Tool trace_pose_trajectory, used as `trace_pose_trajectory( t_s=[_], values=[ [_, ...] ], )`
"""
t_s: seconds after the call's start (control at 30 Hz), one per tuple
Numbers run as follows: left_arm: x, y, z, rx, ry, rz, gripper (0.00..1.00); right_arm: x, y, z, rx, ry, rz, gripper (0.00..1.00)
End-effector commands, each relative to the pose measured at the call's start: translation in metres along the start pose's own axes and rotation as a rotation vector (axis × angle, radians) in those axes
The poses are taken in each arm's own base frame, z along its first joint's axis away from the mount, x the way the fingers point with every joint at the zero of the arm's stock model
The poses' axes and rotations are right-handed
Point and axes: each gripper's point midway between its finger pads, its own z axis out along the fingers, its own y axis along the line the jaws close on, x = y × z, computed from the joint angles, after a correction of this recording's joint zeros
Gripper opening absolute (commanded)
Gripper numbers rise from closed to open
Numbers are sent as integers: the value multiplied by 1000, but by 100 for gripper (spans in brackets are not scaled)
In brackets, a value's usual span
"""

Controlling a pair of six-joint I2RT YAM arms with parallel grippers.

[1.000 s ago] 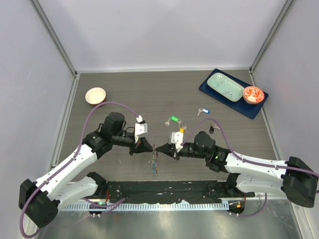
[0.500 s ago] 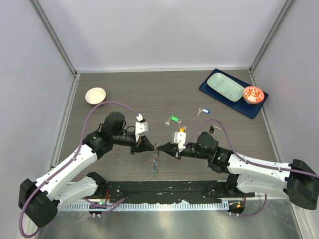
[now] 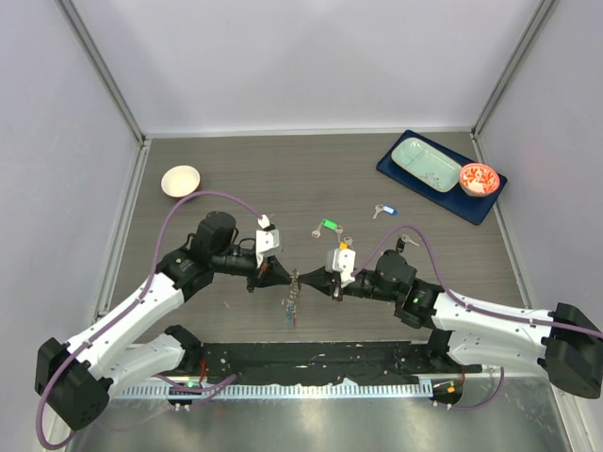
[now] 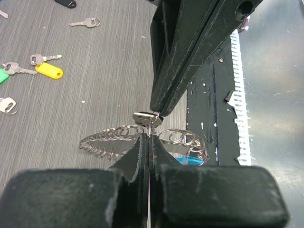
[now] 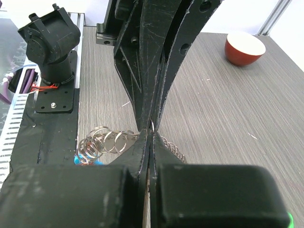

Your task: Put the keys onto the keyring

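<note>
Near the middle of the grey wood-grain table's [image 3: 236,179] near edge, the left gripper [image 3: 280,276] and right gripper [image 3: 313,280] meet tip to tip over the keyring [image 3: 293,306], a loop of grey metal chain rings with a bright blue curved strap. Both pincers are pressed narrow, each clamped on a thin piece of the ring's wire, with the rest of the chain and the strap dangling below them, apparently clear of the surface.

None of the keys can be seen on the ring. A green-tagged key [image 3: 328,224] and a blue-tagged key [image 3: 387,211] lie toward the middle of the table, on the right half. The left wrist view also shows a yellow-tagged key [image 4: 49,71], a plain silver key [image 4: 84,22] and a black-headed key [image 4: 66,3] resting flat and apart from one another. A round white bowl [image 3: 180,180] sits toward the far-left corner, and a dark blue mat [image 3: 474,209] carrying dishes fills the far-right corner.

The step in hand looks like readying the ring: two grips on one loop, likely to steady it or spread it. Next, by this reading, one arm must keep its pinch while the other lets go, fetches a key by its head, and brings the key's hole to the opened wire. The alignment must be fine, since the wire is slim and the chain swings freely.
</note>
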Motion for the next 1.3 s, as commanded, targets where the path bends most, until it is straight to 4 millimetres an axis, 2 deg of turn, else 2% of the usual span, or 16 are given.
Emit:
trace_pose_trajectory(
  t_s=[0.0,0.2,0.4,0.43,0.47,0.53,0.57,0.6,0.67,0.97,1.0,1.07,1.1,1.27],
  values=[
    [-17,2,0,-8,-50,31,0,-22,4,6,-35,-75,-20,1],
    [-25,3,0,-26,-71,-38,0,-15,7,7,-58,-41,-38,1],
    [-31,11,-4,-117,-119,-137,0,-10,4,4,-38,-16,-45,1],
    [-37,10,-6,-125,-149,-128,0,-10,3,4,-35,-17,-45,1],
    [-33,11,-6,-139,-159,-165,0,-10,2,4,-29,-17,-46,1],
    [-45,9,-11,-155,-235,-141,0,-9,3,4,-28,-20,-42,1],
    [-37,10,-10,-170,-241,-163,0,-11,2,4,-25,-28,-42,1],
    [-48,10,-12,-174,-297,-157,0,-10,3,4,-24,-30,-39,1],
    [-55,11,-19,-208,-353,-150,0,-10,4,4,-27,-33,-31,1],
    [-67,17,-33,-281,-596,-181,0,-4,11,11,-71,-27,1,1],
    [-73,17,-35,-277,-627,-167,0,-3,11,12,-70,-24,2,1],
    [-70,17,-34,-270,-642,-181,0,0,11,13,-71,-14,5,1],
    [-75,15,-36,-264,-668,-164,0,0,10,14,-69,-11,3,1],
    [-65,18,-37,-297,-673,-161,0,-4,0,10,-26,14,-24,1]
  ],
)
